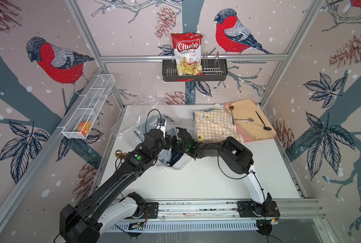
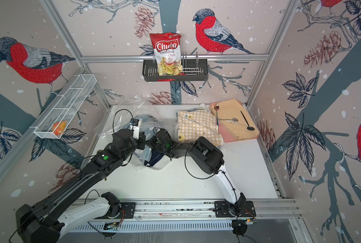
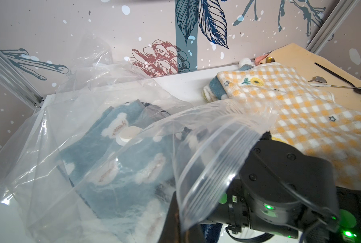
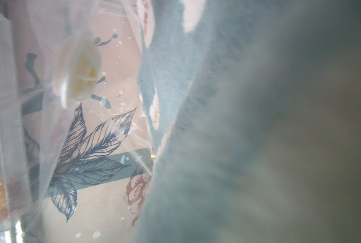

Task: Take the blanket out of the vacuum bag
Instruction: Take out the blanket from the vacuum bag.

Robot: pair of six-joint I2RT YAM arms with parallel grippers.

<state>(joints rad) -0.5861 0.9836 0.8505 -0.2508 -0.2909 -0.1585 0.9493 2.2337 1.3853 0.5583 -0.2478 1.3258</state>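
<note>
The vacuum bag (image 1: 131, 128) lies crumpled and transparent on the left half of the white table (image 1: 207, 181). Its round white valve cap (image 3: 128, 134) sits over the blanket (image 3: 120, 162), blue fleece with white patches, inside it. In the left wrist view, my left gripper (image 3: 175, 212) is shut on the bag's ribbed zip edge (image 3: 213, 168) and holds the mouth up. Both top views show my right gripper (image 1: 178, 132) reaching into that mouth. In the right wrist view the blanket (image 4: 228, 136) presses against the camera and hides the jaws. The gripper is shut on the fabric.
A yellow checked blanket (image 1: 215, 126) lies folded right of the bag. Beside it is a peach cloth (image 1: 251, 113) carrying spoons (image 1: 263, 124). A chips bag (image 1: 188, 52) stands in the black wall rack (image 1: 215, 69). A white mesh basket (image 1: 89, 107) hangs on the left wall.
</note>
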